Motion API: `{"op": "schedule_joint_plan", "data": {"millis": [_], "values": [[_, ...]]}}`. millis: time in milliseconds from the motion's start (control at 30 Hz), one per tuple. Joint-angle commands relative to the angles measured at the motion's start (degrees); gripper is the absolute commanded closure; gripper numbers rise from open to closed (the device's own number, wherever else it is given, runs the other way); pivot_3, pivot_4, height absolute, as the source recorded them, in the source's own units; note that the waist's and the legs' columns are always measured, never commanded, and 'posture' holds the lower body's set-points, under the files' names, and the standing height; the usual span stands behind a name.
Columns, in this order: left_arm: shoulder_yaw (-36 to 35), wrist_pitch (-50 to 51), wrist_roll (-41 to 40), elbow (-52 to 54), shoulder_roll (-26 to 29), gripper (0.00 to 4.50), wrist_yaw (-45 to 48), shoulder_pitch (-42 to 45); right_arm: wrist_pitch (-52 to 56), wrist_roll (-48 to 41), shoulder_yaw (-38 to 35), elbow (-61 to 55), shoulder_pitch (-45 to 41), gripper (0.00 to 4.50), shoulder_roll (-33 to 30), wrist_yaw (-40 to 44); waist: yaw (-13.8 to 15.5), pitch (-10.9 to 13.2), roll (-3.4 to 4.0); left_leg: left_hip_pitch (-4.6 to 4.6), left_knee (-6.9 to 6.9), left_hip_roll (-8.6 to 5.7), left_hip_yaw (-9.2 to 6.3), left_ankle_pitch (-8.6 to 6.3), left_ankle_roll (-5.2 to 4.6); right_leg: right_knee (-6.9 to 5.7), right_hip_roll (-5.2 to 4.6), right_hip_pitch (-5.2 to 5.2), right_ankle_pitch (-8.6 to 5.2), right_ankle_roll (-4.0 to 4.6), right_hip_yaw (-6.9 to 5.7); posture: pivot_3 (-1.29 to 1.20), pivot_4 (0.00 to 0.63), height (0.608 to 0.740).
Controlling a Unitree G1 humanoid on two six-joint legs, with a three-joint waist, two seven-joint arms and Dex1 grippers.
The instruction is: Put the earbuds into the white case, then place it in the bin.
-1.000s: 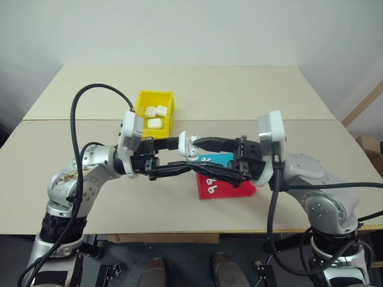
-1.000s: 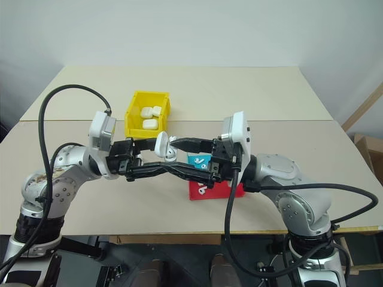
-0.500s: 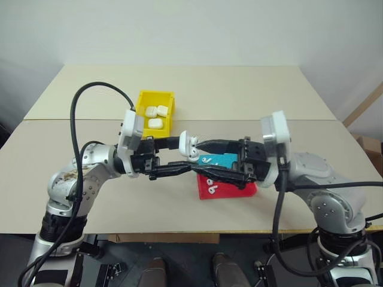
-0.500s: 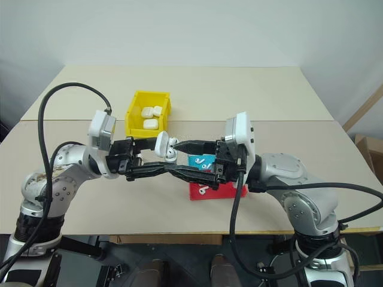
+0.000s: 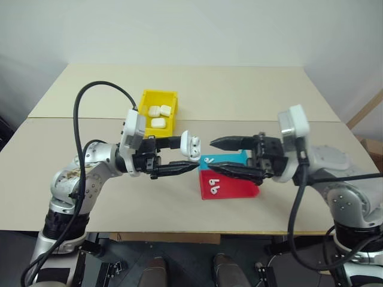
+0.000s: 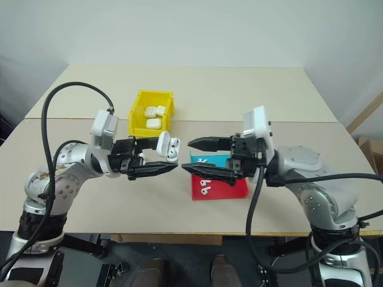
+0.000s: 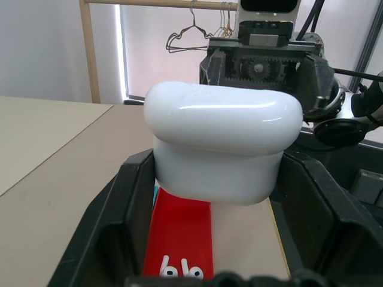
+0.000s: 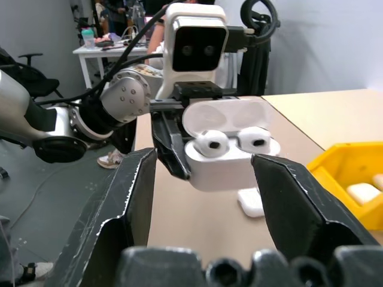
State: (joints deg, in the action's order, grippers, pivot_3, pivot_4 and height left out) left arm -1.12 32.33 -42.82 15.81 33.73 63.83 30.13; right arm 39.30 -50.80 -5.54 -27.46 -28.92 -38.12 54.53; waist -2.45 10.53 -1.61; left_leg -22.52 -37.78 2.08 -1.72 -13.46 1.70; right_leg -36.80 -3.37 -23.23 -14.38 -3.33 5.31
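The white case (image 5: 190, 144) sits pinched in our left gripper (image 5: 187, 153) above the table, lid up, both earbuds (image 8: 230, 141) seated. Our right gripper (image 5: 210, 157) stands spread and empty, just right of it. We judge the case light, stiff and slick: press the lid shut gently, keeping hold of the body's flat sides, before the bin (image 5: 145, 101) at far left.

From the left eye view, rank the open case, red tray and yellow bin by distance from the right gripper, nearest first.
From the right gripper:
1. Open case, just left of its fingertips, held in the left gripper.
2. Red tray, on the table beneath its lower finger.
3. Yellow bin, farthest, back left.
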Motion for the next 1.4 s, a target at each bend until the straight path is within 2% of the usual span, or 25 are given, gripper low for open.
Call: {"op": "schedule_joint_plan", "data": {"millis": [33,133,333,533,867,1067,1400], "values": [[-0.4,-1.7,0.1,0.3,-0.2,1.71,0.7,1.4,-2.1,-0.1,-3.7,3.0,-2.9,1.63,-2.7,2.4,0.0,0.0,0.0,0.0,0.0,0.0,0.0,0.0,0.0,0.0,0.0,0.0,0.0,0.0,0.0,0.0,0.15,0.74],[-0.1,-2.0,0.4,-0.4,-0.5,1.71,1.1,1.9,-0.6,0.0,-3.1,6.9,-8.3,2.31,-4.7,3.7,-0.3,0.0,0.0,0.02,0.0,0.0,0.04,0.0,0.0,-0.02,0.01,-0.02,0.01,0.01,0.04,0.0,0.15,0.74],[0.7,-2.6,1.5,-2.3,-1.3,1.71,1.2,2.9,-1.9,7.1,4.9,10.8,-20.3,4.48,-4.8,6.6,-0.3,0.0,0.01,0.01,0.0,0.01,0.03,-0.01,-0.02,0.02,0.02,-0.02,0.01,0.01,0.03,0.0,0.15,0.74],[1.3,-2.3,2.1,-3.3,-1.7,1.71,2.0,4.0,-2.8,15.4,14.8,14.3,-32.7,4.48,-1.0,9.8,-0.1,0.0,0.02,-0.09,0.0,0.02,0.01,-0.01,-0.02,-0.02,0.02,-0.13,0.01,0.01,0.0,0.0,0.15,0.74],[1.7,-2.3,2.8,-5.2,-2.4,1.71,2.6,5.7,-14.1,28.7,24.6,21.9,-41.9,4.48,1.2,21.5,0.0,0.0,0.02,-0.34,-0.08,0.01,-0.03,-0.01,-0.02,-0.12,-0.02,-0.38,0.03,0.02,-0.09,0.0,0.15,0.74],[0.8,0.0,1.2,-2.6,-2.2,1.71,0.8,6.2,-18.5,33.0,25.4,23.9,-41.8,4.48,0.5,25.8,0.0,0.0,0.02,-0.44,-0.08,0.0,-0.03,0.0,-0.02,-0.2,-0.03,-0.53,0.04,0.04,-0.07,0.0,0.15,0.74],[0.6,1.2,1.1,-2.0,-2.9,1.71,-0.4,6.5,-21.1,31.5,22.7,24.0,-41.5,4.48,-3.0,34.4,-0.1,0.0,0.02,-0.67,-0.11,0.0,-0.03,0.01,-0.02,-0.29,-0.03,-0.82,0.05,0.06,-0.06,0.0,0.15,0.74]]}}
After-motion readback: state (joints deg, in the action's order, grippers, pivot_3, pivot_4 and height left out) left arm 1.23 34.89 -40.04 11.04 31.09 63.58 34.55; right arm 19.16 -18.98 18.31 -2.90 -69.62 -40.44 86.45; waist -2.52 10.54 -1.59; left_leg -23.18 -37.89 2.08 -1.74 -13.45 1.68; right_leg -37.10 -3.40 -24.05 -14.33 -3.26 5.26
